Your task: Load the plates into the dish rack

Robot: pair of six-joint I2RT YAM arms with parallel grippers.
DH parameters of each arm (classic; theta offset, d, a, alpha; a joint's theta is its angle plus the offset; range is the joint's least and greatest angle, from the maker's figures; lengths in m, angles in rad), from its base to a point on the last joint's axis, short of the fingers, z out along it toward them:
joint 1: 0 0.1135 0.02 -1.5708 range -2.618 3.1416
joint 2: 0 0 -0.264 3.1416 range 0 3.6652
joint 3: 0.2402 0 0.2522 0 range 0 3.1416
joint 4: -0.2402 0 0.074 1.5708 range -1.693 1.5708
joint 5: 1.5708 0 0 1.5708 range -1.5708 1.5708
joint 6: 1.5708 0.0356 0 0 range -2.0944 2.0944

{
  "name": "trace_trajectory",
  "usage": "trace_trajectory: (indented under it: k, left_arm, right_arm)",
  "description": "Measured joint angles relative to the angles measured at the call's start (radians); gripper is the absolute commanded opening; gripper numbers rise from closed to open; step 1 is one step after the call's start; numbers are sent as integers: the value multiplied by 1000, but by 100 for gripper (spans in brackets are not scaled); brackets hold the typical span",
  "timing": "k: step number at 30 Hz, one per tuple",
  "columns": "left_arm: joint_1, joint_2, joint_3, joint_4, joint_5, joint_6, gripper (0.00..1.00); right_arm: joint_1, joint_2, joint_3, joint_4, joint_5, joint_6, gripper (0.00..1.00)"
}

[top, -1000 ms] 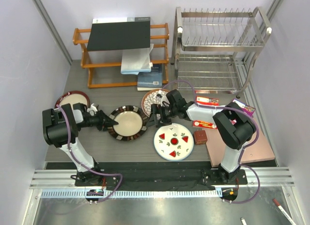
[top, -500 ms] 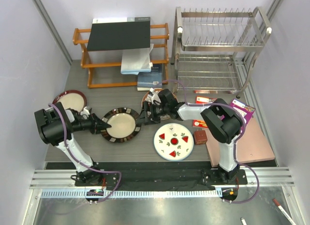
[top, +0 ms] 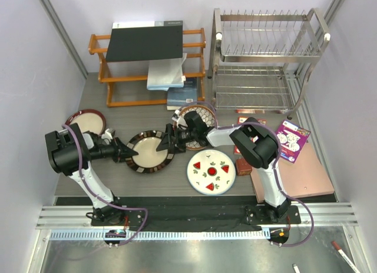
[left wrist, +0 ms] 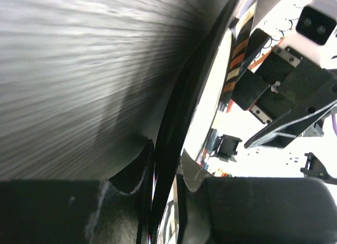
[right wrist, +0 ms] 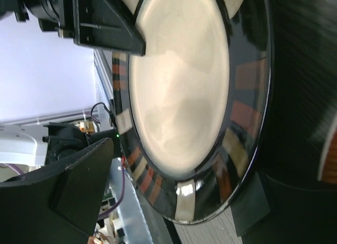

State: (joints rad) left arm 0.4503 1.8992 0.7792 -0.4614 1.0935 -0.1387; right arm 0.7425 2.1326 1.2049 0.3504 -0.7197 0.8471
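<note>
The dark-rimmed plate with beige centre [top: 150,152] lies at centre left. My left gripper [top: 126,150] is shut on its left rim; the rim [left wrist: 174,128] runs edge-on between the fingers [left wrist: 141,170]. My right gripper [top: 166,145] is open, its fingers [right wrist: 68,196] astride the plate's right rim [right wrist: 210,202]. The petal-pattern plate [top: 201,115] lies behind the right arm. The watermelon plate [top: 211,172] is at front centre. The maroon-rimmed cream plate [top: 87,120] is at far left. The silver dish rack [top: 265,55] stands at back right with no plates in it.
An orange wooden shelf [top: 147,67] with a black board and books stands at the back left. A red card [top: 250,121], a small brown cube [top: 243,166], a purple card [top: 291,135] and a brown board [top: 300,179] lie on the right.
My right gripper has moved left, away from the petal-pattern plate, to the dark-rimmed plate's right edge. The left gripper has kept its hold on that plate.
</note>
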Motion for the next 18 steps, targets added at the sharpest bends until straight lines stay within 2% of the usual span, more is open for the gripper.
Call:
trace_trajectory:
  k: [7, 18]
  left_arm:
    - [-36, -12, -20, 23, 5, -29, 4]
    - [-47, -92, -32, 20, -10, -30, 6]
  right_arm:
    - [-1, 6, -5, 12, 21, 56, 72]
    - [5, -20, -8, -51, 49, -14, 73]
